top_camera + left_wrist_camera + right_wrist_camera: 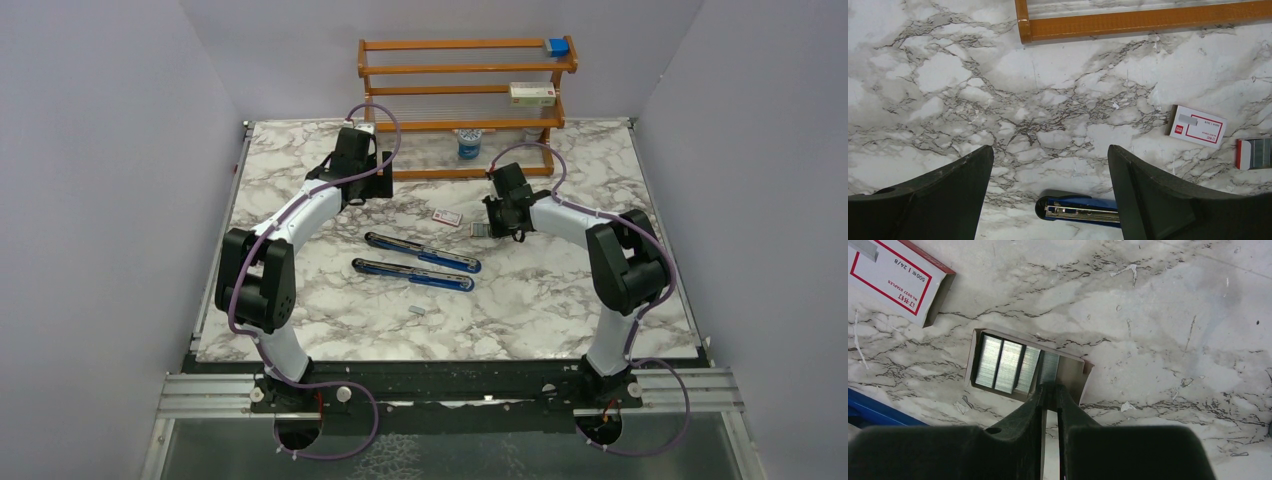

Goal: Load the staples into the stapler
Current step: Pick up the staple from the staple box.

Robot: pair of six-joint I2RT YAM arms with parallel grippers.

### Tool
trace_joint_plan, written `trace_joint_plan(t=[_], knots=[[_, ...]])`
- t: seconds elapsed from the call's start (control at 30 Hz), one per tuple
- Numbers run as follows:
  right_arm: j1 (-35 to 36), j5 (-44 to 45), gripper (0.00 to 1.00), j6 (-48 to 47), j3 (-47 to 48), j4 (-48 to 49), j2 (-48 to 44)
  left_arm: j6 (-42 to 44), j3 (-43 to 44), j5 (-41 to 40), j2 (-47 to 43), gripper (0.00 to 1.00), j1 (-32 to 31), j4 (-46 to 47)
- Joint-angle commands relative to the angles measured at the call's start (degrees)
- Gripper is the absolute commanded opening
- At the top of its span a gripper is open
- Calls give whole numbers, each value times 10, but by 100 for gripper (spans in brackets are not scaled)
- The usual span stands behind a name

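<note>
The grey tray (1072,371) lies flat on the marble worktop (300,320) and holds the staples (1008,365): four short silver strips side by side. Three are parallel, and the rightmost one is turned a little. The right tool (1050,390) stands over the near rim of the tray, its fingers drawn together on the near end of that rightmost strip. The pink-and-white box (893,277) lies just beside the tray, at about 10 o'clock from it in the right wrist view.

In the top view two blue staplers lie opened near the middle of the worktop, almost parallel. Their long axes run about from 9 to 3 o'clock, with the right ends dipping toward 4. The left wrist view shows the metal channel of one stapler facing up. The tray is at about 2 o'clock from the staplers, and the box is at 1 o'clock. One single grey strip (416,311) lies alone at 6 o'clock, between the staplers and the near edge.

The left tool (1050,148) hangs above bare marble at 11 o'clock from the staplers, its fingers wide apart and holding nothing. The wooden rack (465,70) stands along the far edge at 12 o'clock. The staplers are well apart from every edge of the worktop.
</note>
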Motion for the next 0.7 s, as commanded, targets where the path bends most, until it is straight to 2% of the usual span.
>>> trace_joint_plan(t=[0.0, 0.33, 0.67], knots=[[-5, 2, 13, 2, 6, 6, 21, 5, 5, 3, 2, 87, -1, 11], [-5, 13, 1, 7, -14, 35, -15, 4, 2, -5, -2, 87, -1, 11], [-5, 24, 1, 7, -23, 45, -47, 4, 2, -7, -2, 87, -1, 11]])
